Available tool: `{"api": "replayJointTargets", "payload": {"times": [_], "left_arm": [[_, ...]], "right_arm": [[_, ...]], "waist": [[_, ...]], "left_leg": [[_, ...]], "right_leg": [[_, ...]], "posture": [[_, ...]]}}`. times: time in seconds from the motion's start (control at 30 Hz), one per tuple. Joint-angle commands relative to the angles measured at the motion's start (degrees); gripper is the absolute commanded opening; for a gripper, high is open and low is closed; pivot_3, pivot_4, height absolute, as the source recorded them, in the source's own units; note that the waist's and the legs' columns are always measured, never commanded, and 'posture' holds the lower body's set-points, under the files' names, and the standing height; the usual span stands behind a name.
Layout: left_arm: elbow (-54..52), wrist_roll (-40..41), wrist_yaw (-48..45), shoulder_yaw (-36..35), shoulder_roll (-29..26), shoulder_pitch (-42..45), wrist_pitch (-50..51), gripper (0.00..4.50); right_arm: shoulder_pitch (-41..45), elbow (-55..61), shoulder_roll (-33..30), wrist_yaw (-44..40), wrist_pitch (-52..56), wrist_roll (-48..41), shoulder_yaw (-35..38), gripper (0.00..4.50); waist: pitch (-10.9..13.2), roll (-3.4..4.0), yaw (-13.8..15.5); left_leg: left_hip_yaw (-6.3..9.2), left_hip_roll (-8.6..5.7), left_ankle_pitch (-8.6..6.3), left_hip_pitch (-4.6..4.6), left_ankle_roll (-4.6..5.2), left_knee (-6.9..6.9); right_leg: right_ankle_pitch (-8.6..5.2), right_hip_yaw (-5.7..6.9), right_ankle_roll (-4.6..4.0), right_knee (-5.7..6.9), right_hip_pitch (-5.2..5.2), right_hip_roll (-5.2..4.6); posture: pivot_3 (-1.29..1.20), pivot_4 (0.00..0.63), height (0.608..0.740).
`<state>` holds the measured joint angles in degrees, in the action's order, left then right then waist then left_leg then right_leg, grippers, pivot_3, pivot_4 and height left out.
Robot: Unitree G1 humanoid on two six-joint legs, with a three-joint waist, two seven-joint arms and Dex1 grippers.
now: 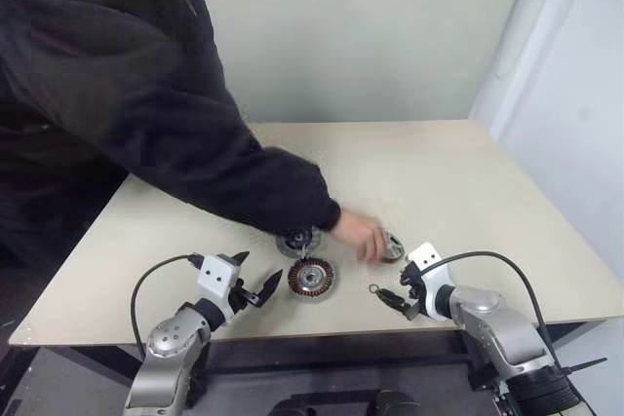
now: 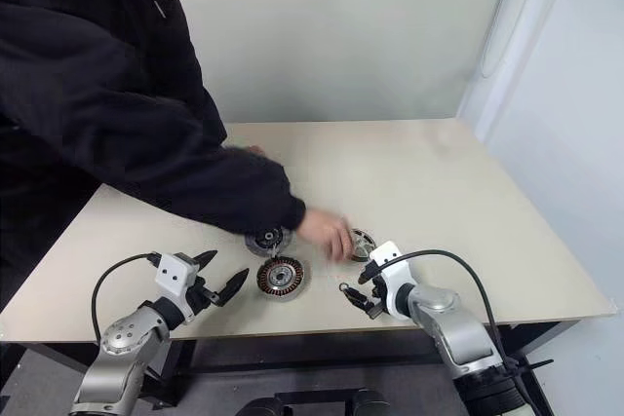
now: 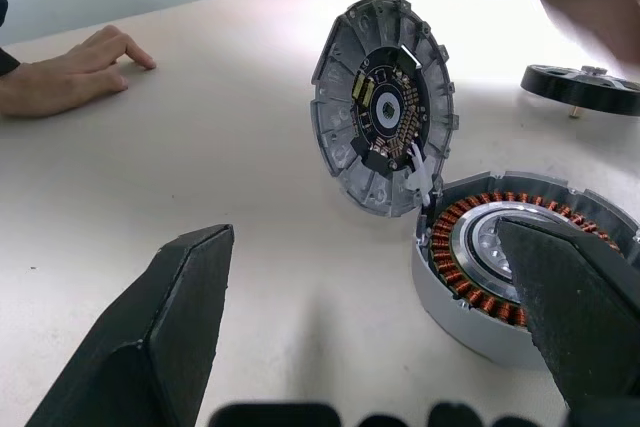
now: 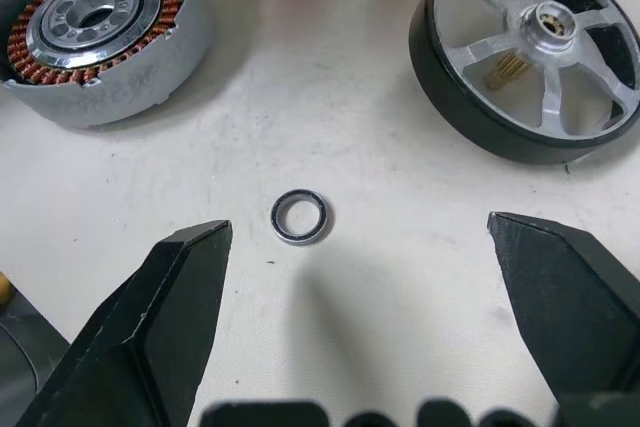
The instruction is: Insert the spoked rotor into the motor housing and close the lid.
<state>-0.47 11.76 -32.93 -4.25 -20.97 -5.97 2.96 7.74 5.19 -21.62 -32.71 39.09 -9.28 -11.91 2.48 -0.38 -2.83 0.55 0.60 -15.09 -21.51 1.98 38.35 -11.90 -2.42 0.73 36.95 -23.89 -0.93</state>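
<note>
Even soft light, blurred moving hand (image 1: 363, 238)

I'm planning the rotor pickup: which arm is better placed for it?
Probably right: the right gripper, open, sits nearer the spoked rotor; a person's hand is just beside it. The left gripper faces the motor housing.

Bare-walled lab: motor parts on plain table (image 1: 468, 172).

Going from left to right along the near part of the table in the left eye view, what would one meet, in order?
Left gripper → motor housing → small ring → right gripper. The lid and the spoked rotor lie farther back, by the person's hand, so I have left them out.
</note>
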Motion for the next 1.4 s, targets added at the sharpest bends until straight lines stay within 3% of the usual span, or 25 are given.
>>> {"api": "replayJointTargets", "payload": {"times": [0.03,0.77,0.87,1.23,1.4], "left_arm": [[-1.7,0.6,-0.1,-0.5,-0.6,1.4,-0.3,4.50],[-5.7,1.8,-5.0,0.8,-2.8,-1.3,4.8,4.50],[-5.9,1.7,-5.1,0.8,-2.7,-1.3,5.0,4.50],[-5.1,1.4,-5.2,0.8,-2.6,-1.1,4.5,4.50],[-4.3,1.3,-5.2,0.8,-2.4,-1.2,3.9,4.50]], "right_arm": [[0.4,2.2,-0.3,-0.3,-0.1,-0.4,0.4,4.48],[0.6,-8.4,5.7,3.2,-11.5,4.5,-3.2,4.48],[0.6,-9.1,5.9,3.2,-12.1,5.0,-3.4,3.88],[0.3,-8.3,6.2,3.2,-12.3,5.3,-3.1,0.07],[0.8,-7.2,6.0,3.1,-11.9,4.9,-2.4,0.03]], "waist": [[0.0,0.00,0.0],[0.0,0.00,0.0],[0.0,0.00,0.0],[0.0,0.00,0.0],[0.0,0.00,0.0]], "left_leg": [[0.00,0.00,0.00,0.00,0.00,0.00],[0.03,0.02,0.00,0.00,-0.01,0.01],[0.04,0.04,0.00,0.01,0.00,0.01],[0.04,0.05,0.00,0.02,0.00,0.00],[0.04,0.04,0.00,0.02,0.00,0.01]], "right_leg": [[0.00,0.00,0.00,0.00,0.00,0.00],[-0.01,0.00,-0.01,0.00,-0.02,-0.01],[-0.01,0.00,-0.01,0.00,-0.01,0.00],[0.00,-0.01,-0.01,0.00,-0.02,0.00],[-0.01,-0.01,-0.01,0.00,-0.01,0.00]], "posture": [[0.00,0.000,0.740],[0.00,0.000,0.740],[0.00,0.000,0.740],[0.00,0.000,0.740],[0.00,0.000,0.740]]}}
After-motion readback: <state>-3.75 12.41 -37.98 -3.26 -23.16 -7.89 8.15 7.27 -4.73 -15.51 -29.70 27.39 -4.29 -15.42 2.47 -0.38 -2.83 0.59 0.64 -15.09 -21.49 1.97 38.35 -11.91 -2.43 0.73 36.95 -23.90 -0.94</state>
